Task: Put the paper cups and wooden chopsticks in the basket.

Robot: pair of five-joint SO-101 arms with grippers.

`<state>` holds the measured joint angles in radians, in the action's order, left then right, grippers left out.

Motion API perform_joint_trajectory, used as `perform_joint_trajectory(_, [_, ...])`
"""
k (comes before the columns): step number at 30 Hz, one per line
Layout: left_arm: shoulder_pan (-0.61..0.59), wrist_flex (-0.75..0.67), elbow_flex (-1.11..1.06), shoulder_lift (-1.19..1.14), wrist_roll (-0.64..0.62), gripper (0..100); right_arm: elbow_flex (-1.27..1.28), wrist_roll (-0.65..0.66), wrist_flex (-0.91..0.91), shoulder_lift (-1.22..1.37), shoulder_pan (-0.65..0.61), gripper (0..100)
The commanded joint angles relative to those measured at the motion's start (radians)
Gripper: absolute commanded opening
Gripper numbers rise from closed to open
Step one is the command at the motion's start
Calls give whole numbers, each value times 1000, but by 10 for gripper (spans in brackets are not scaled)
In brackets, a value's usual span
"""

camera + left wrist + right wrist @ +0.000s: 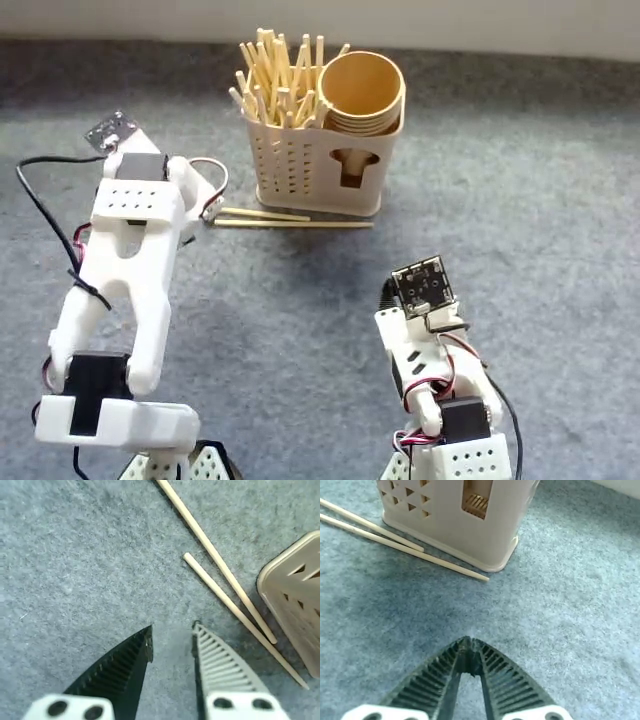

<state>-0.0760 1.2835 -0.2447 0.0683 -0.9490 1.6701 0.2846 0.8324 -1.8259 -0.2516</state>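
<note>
Stretching forward over the grey carpet [520, 200], the left gripper [173, 627] hovers with jaws spread beside two loose chopsticks [290, 220] lying just in front of the basket [300, 175], which holds bundled chopsticks [275, 80] and stacked paper cups [365, 95]; the right gripper [468, 644], jaws pressed together on nothing, faces the basket from a folded arm

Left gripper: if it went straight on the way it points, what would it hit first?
Likely the grey mat, just short of the two loose chopsticks; the left gripper tilts downward. Depth is unclear.
</note>
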Motion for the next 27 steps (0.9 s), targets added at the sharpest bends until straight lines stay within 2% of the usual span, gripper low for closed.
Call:
perform_joint_trajectory(1, [-1, -18, 15, -5, -43, 244, 36, 12, -28, -12, -8, 6])
perform_joint_trajectory(10, [-5, -66, 145, -323, -77, 263, 36, 12, -28, -12, -8, 6])
perform_joint_trajectory(12, [-5, -57, 202, -380, -124, 264, 36, 12, -28, -12, -8, 6])
perform_joint_trajectory(18, [-1, -60, 318, -450, -166, 264, 36, 12, -28, -12, -8, 6])
perform_joint_trajectory(27, [1, -64, 363, -578, -198, 264, 36, 12, -28, -12, -8, 6])
